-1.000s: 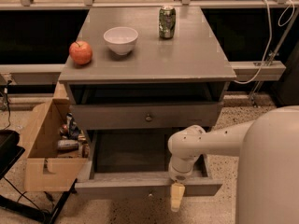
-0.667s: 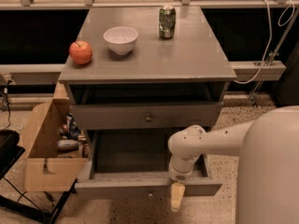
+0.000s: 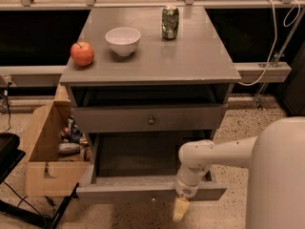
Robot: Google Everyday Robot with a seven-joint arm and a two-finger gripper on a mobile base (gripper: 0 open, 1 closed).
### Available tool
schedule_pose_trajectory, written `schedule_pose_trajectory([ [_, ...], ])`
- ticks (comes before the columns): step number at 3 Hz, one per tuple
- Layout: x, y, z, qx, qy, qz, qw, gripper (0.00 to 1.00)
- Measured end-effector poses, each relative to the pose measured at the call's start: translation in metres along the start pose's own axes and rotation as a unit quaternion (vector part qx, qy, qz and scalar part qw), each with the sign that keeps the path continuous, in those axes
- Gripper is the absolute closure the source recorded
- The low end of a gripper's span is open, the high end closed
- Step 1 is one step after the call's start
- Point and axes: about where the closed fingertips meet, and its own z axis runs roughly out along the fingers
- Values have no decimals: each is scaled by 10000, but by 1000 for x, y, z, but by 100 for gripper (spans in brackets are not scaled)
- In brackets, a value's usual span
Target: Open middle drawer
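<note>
The grey cabinet (image 3: 152,56) has a dark open slot under its top. Below that is the top drawer (image 3: 119,119), a flat grey front with a small round dark knob (image 3: 151,120) at its centre; its front stands out a little from the cabinet's face. Below it another grey drawer (image 3: 143,192) is pulled far out, with its inside bare. My gripper (image 3: 180,209) hangs from the white arm (image 3: 209,154) and points down, just in front of that lower drawer's front panel, right of its centre. It is well below the top drawer's knob and to its right.
On the cabinet top stand a red apple (image 3: 82,53), a white bowl (image 3: 123,40) and a green can (image 3: 170,22). An open cardboard box (image 3: 43,151) with clutter sits on the floor at the left. A black stand (image 3: 9,151) is at the far left. Cables hang at the right.
</note>
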Motion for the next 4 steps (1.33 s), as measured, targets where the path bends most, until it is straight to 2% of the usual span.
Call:
schedule_pose_trajectory([
  [3, -1, 1, 1, -40, -24, 5, 10000, 98],
  [4, -1, 0, 0, -40, -24, 5, 10000, 100],
])
